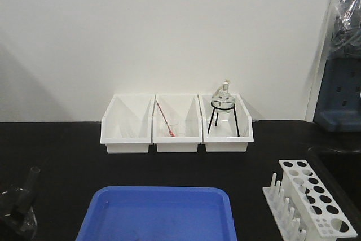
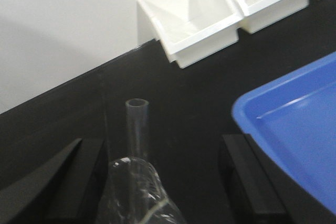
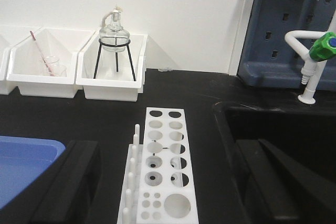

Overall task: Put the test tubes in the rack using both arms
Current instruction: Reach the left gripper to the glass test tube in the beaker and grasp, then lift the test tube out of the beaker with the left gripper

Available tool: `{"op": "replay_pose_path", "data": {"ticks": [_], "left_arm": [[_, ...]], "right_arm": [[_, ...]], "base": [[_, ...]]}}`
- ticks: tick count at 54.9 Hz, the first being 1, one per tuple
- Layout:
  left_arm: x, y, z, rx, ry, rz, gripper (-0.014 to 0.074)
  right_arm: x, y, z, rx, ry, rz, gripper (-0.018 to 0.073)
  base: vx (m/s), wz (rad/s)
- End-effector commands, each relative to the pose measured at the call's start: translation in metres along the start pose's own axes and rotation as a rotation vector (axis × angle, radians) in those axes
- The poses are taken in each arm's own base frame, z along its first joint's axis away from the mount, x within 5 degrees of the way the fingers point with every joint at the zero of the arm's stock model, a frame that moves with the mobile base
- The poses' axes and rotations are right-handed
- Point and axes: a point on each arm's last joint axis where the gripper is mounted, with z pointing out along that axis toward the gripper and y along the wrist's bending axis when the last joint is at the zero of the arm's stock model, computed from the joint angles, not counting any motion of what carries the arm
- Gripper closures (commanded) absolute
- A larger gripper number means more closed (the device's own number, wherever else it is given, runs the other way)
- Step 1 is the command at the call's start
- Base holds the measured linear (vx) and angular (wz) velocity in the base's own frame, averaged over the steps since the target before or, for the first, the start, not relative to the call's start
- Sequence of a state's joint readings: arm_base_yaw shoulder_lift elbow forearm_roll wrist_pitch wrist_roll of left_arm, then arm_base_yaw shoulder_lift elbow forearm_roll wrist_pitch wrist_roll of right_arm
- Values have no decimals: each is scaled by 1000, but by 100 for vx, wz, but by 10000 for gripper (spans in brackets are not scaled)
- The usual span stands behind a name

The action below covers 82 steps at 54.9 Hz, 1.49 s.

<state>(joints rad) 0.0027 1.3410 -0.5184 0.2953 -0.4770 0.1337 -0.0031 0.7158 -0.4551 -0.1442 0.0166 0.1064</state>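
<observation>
While the left claw [image 2: 156, 148] straddles a test tube [image 2: 137, 124], the rack [image 3: 166, 170] stands upright.

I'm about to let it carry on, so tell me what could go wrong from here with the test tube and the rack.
1. The left gripper is open wider than the test tube between its jaws. The tube looks unclamped and might tip or roll as the jaws close.
2. The right gripper is open and short of the empty rack. If it moves forward, it could catch the pegs and shove the rack toward the sink.
</observation>
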Motion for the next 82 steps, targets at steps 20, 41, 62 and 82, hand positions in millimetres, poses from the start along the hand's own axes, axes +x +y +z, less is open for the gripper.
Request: {"op": "replay_pose_path", "data": {"ticks": [20, 41, 62, 82], "left_arm": [[-21, 22, 85, -47, -90, 26, 31], [-12, 23, 113, -37, -65, 18, 85], [-12, 23, 113, -37, -65, 18, 422], [-29, 31, 101, -80, -107, -15, 605]], "right_arm": [[-20, 0, -1, -8, -121, -8, -15], [-20, 0, -1, -8, -121, -8, -15], [-20, 0, -1, -8, -121, -8, -15], [-20, 0, -1, -9, -124, -8, -15]], "base": [[0, 0], [0, 0], [0, 0], [0, 0]]}}
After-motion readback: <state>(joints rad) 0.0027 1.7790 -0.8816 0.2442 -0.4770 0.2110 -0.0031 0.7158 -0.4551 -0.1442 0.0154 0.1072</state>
